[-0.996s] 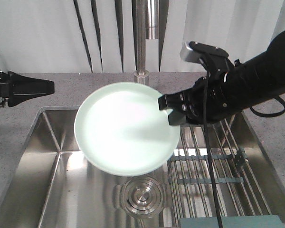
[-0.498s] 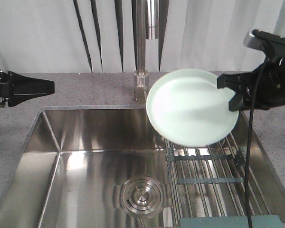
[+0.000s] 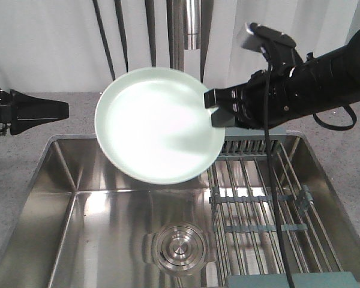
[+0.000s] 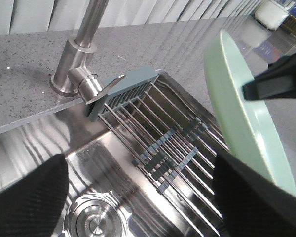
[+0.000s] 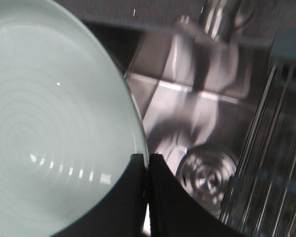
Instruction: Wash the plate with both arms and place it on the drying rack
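Observation:
The pale mint-green plate (image 3: 159, 126) hangs tilted above the back of the sink, just in front of the faucet. My right gripper (image 3: 215, 113) is shut on its right rim; the right wrist view shows both black fingers pinching the plate (image 5: 49, 123) edge at the right gripper (image 5: 147, 163). The drying rack (image 3: 258, 204) of steel rods lies across the right half of the sink, below and to the right of the plate. My left gripper (image 3: 63, 110) hovers over the left counter, apart from the plate. In its wrist view the left gripper (image 4: 143, 197) is open and holds nothing, with the plate (image 4: 246, 123) edge-on at the right.
The steel faucet (image 3: 183, 36) rises behind the plate. A round drain (image 3: 179, 249) sits in the sink floor (image 3: 108, 228). A speckled grey counter (image 3: 78, 105) surrounds the sink. A grey-green bar (image 3: 291, 280) lies at the rack's near end.
The right arm swung the plate from over the sink to above the rack, then back left and higher in front of the faucet. The left arm has not moved.

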